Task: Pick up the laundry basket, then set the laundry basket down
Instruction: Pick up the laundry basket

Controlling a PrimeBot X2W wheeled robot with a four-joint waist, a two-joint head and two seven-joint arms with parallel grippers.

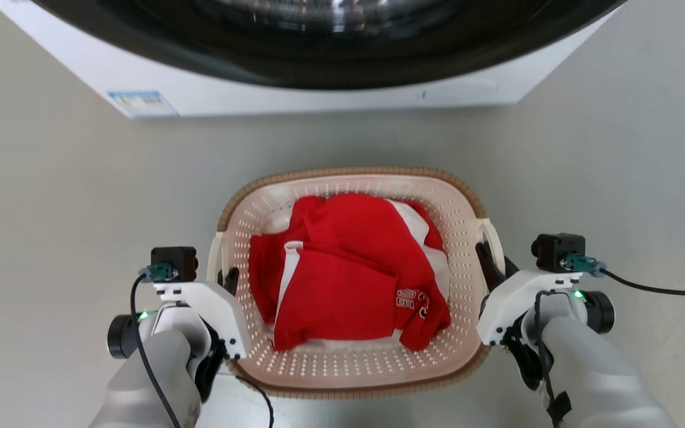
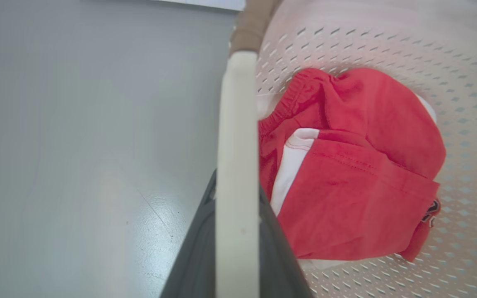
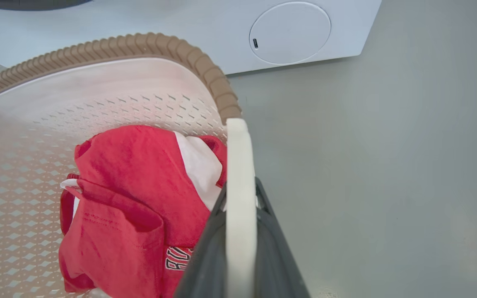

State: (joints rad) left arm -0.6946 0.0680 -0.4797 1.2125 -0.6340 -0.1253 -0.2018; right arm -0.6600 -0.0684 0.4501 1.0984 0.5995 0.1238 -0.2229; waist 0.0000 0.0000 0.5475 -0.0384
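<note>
The laundry basket point(image 1: 351, 173), holding red clothing point(image 1: 342, 267), lies between both grippers, washing machine point(image 1: 319, 101) beyond their fingertips. Nearly closed, left gripper point(image 1: 229, 280) and right gripper point(image 1: 488, 261) each clamp a white side handle point(image 1: 497, 238).

We see a white washing machine point(image 1: 319, 98) at the top of the head view, its dark round door point(image 1: 330, 53) above a blue-and-white sticker point(image 1: 142, 103) near its lower left corner. A round flap point(image 3: 290, 32) sits low on its front. Grey floor point(image 1: 51, 226) spreads all around. A crumpled red garment point(image 1: 342, 267) with white trim and dark lettering point(image 1: 411, 299) lies over some white cloth point(image 1: 417, 223).
</note>
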